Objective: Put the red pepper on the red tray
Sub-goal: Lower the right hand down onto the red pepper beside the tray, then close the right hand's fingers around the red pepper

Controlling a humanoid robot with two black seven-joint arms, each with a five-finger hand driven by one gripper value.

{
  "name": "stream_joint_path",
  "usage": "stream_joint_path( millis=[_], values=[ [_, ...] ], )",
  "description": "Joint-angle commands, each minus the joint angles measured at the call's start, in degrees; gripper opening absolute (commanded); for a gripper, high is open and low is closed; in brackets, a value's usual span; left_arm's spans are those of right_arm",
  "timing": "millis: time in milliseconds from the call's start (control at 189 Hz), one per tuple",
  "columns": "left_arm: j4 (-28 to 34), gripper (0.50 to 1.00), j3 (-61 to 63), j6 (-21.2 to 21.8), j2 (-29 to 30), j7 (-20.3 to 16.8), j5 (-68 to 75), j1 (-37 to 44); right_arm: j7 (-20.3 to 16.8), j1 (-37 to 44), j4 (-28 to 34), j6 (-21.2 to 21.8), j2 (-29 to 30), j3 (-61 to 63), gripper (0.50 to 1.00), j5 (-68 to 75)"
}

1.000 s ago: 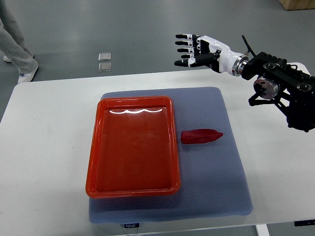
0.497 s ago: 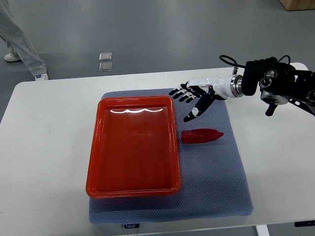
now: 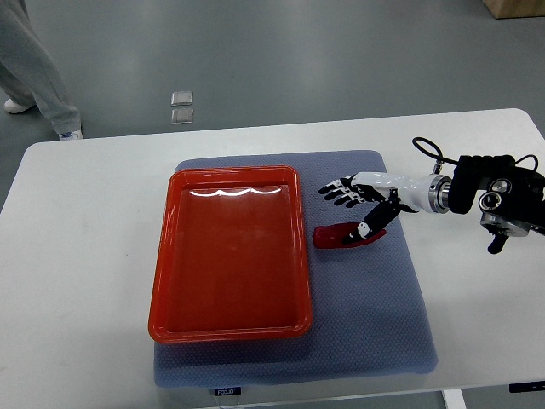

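Pepper: red pepper (image 3: 339, 235) lies on the grey mat (image 3: 375, 324) just off the red tray (image 3: 228, 324) at its 3 o'clock | hand: right hand (image 3: 362, 203) over the pepper's 1 o'clock end, fingers spread, gripping nothing; thumb tip at the pepper | surface: white surface (image 3: 85, 256) under the mat

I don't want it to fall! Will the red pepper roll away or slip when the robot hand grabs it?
Probably not far. The red pepper lies on its side on the textured gray mat, which likely grips it. Its tapered shape would curve rather than roll straight. Its skin looks smooth, so the open right hand may slip a little when it closes.
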Motion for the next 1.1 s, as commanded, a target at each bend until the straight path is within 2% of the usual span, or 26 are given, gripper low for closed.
stream_joint_path(
  millis=[0, 243, 767, 783, 862, 868, 899, 989, 995, 1095],
  values=[
    [-0.1, 1.000, 0.0, 0.0, 0.0, 0.1, 0.0, 0.0, 2.0, -1.2, 0.0, -3.1, 0.5, -0.2, 0.897, -4.0],
    [-0.2, 1.000, 0.0, 0.0, 0.0, 0.1, 0.1, 0.1, 4.5, -3.0, 0.0, -7.2, 0.8, -0.9, 0.893, -11.2],
    [-0.4, 1.000, 0.0, 0.0, 0.0, 0.1, 0.1, 0.2, 5.3, -5.8, -2.1, -8.9, 2.8, -1.1, 0.864, -16.0],
    [-0.3, 1.000, 0.0, 0.0, 0.0, 0.1, 0.1, 0.3, 5.8, -5.9, -2.5, -9.0, 3.3, -1.1, 0.842, -16.1],
    [-0.2, 1.000, 0.0, 0.0, 0.0, 0.1, 0.1, 0.3, 6.0, -6.0, -2.6, -9.0, 3.4, -1.1, 0.832, -16.6],
    [-0.3, 1.000, 0.0, 0.0, 0.0, 0.1, 0.1, 0.3, 6.1, -6.0, -2.7, -9.4, 3.5, -1.2, 0.815, -17.0],
    [-0.3, 1.000, 0.0, 0.0, 0.0, 0.1, 0.1, 0.3, 6.1, -6.1, -3.0, -9.5, 3.5, -1.2, 0.801, -17.0],
    [-0.3, 1.000, 0.0, 0.0, 0.0, 0.1, 0.1, 0.3, 6.1, -6.4, -3.0, -9.5, 3.6, -1.2, 0.795, -17.0],
    [-0.3, 1.000, 0.1, 0.0, 0.0, 0.1, 0.1, 0.3, 6.2, -6.6, -3.0, -9.6, 3.8, -1.4, 0.762, -17.3],
    [-0.3, 1.000, 0.0, 0.0, 0.0, 0.1, 0.1, 0.3, 6.8, -6.7, -3.5, -9.7, 4.0, -2.0, 0.670, -18.7]
  ],
)
